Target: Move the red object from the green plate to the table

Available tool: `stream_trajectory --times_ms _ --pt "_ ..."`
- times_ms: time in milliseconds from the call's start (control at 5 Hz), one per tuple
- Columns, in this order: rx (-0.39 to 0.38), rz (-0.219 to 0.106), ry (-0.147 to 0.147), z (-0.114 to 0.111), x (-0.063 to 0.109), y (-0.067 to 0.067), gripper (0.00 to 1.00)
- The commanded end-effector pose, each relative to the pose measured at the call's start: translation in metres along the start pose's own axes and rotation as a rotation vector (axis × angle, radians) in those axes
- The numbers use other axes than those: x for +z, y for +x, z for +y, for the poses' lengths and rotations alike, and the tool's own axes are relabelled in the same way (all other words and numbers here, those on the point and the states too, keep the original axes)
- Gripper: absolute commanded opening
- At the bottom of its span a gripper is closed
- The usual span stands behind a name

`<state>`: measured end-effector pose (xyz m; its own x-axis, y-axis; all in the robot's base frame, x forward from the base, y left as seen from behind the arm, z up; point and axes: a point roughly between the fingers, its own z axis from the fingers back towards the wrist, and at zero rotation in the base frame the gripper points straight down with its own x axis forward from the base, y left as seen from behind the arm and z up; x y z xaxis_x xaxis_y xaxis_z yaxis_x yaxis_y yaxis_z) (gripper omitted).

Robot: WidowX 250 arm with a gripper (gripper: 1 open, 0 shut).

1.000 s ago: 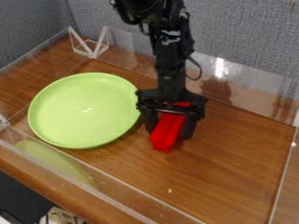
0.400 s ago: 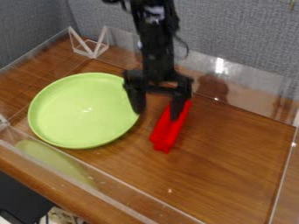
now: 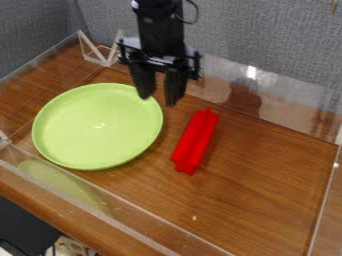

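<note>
So the green plate (image 3: 96, 124) sits on the left side of the worktop (image 3: 267, 190) and it's bare, nothing on it. Above the plate's far right rim hangs the gripper (image 3: 159, 89), pointing straight down, fingers (image 3: 143, 88) parted with nothing between them. I'd call them moderately spread, though whether they're at full width I can't say from this angle.

Right of the plate, just off its rim and not touching it as far as I can see, the red object (image 3: 195, 140) lies flat on the wood, its long side running toward the camera.

My read: the move itself looks done, so what's left is a clean exit. Best bet is lifting straight up and clear. Don't swing low over the block, because a clipped end would slide it easily on that glossy wood. It's a light ridged bar, won't roll though.
</note>
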<state>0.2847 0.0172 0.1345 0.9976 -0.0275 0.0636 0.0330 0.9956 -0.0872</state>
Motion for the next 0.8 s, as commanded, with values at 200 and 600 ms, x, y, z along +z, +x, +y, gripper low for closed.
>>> stream_trajectory --times_ms 200,600 --pt "-0.002 -0.063 0.028 -0.004 0.02 -0.002 1.0" --pt "0.11 -0.046 0.048 -0.006 0.002 0.002 1.0"
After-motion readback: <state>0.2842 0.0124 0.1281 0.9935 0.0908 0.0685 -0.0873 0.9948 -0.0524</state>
